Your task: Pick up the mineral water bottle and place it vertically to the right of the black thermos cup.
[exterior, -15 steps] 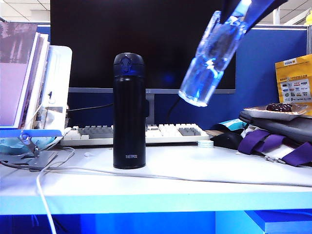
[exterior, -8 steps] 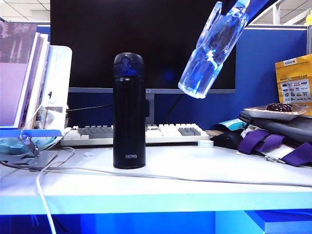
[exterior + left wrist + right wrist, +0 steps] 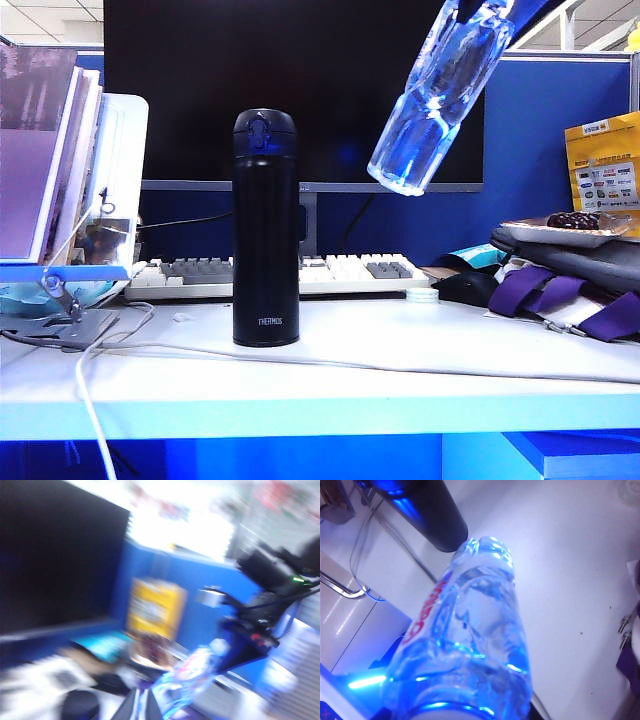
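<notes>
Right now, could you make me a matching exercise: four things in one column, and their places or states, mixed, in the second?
1. bottle
2. thermos
3. keyboard
4. right gripper

a. upright on the table
b. behind the thermos, flat
c. tilted in the air
d. top edge of the exterior view, holding the bottle

Pairs: 1-c, 2-a, 3-b, 4-d

My left wrist feed is heavily smeared. I make out a large black monitor screen [image 3: 55, 555] against a blue partition panel [image 3: 200, 595] carrying a yellow printed packet [image 3: 155, 607]. The dark right arm [image 3: 270, 595] angles down, and a clear plastic mineral water bottle [image 3: 187, 680] with a white cap and pinkish label hangs tilted from it. The left gripper's two dark fingertips [image 3: 131, 709] sit close together at the frame's edge.
</notes>
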Available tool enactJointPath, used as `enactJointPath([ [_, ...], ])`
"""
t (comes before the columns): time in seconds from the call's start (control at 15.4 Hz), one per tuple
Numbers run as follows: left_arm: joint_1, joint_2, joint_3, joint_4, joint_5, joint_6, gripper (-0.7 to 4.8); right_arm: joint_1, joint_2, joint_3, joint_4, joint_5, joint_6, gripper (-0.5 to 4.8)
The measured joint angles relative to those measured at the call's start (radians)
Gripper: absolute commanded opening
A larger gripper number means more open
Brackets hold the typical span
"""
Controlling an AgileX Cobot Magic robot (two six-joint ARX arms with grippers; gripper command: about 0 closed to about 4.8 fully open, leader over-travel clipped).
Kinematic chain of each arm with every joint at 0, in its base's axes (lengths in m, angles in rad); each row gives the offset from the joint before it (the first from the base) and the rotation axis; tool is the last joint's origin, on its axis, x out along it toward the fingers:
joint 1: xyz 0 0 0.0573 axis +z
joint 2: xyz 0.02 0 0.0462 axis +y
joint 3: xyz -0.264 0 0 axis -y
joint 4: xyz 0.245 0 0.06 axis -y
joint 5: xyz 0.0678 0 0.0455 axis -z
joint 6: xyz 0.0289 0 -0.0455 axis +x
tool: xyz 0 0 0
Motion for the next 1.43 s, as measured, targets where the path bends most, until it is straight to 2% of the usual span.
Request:
enactJointPath([
  [0.07, -0.026, 0.168, 0.107, -0.003, 0.093, 0.0, 0.31, 0.0, -0.002, -0.001, -0.007, -0.005, 0.0, 0.0],
  [0.13, -0.074, 0.261, 0.16, -0.017, 0.141, 0.0, 0.31, 0.0, -0.01, -0.001, -0.013, -0.004, -0.001, 0.0],
  [0.26, -0.209, 0.438, 0.267, -0.002, 0.17, 0.054, 0.31, 0.0, -0.037, 0.0, -0.01, -0.008, -0.001, 0.0],
  [0.39, -0.277, 0.513, 0.298, -0.009, 0.176, 0.119, 0.31, 0.0, -0.045, 0.0, -0.015, -0.006, -0.001, 0.0],
  [0.46, -0.339, 0.583, 0.32, -0.005, 0.177, 0.175, 0.31, 0.0, -0.049, 0.0, -0.024, -0.012, -0.002, 0.0],
  [0.72, -0.41, 0.714, 0.33, -0.028, 0.167, 0.248, 0.31, 0.002, -0.06, 0.0, -0.062, -0.093, -0.013, 0.0],
  [0.91, -0.415, 0.749, 0.33, -0.07, 0.058, 0.413, 0.31, 0.0, -0.062, 0.0, -0.066, -0.086, -0.014, 0.0],
  [1.04, -0.412, 0.748, 0.33, -0.041, 0.019, 0.497, 0.31, 0.0, -0.063, 0.0, -0.071, -0.088, -0.02, 0.0],
  [1.17, -0.413, 0.746, 0.33, 0.024, 0.015, 0.503, 0.31, 0.0, -0.062, 0.0, -0.074, -0.088, -0.021, 0.0],
  [1.37, -0.414, 0.744, 0.33, 0.177, 0.089, 0.404, 0.3, 0.0, -0.062, 0.0, -0.083, -0.087, -0.021, 0.0],
  [1.43, -0.414, 0.743, 0.33, 0.182, 0.106, 0.399, 0.3, 0.0, -0.062, 0.0, -0.087, -0.087, -0.021, 0.0],
])
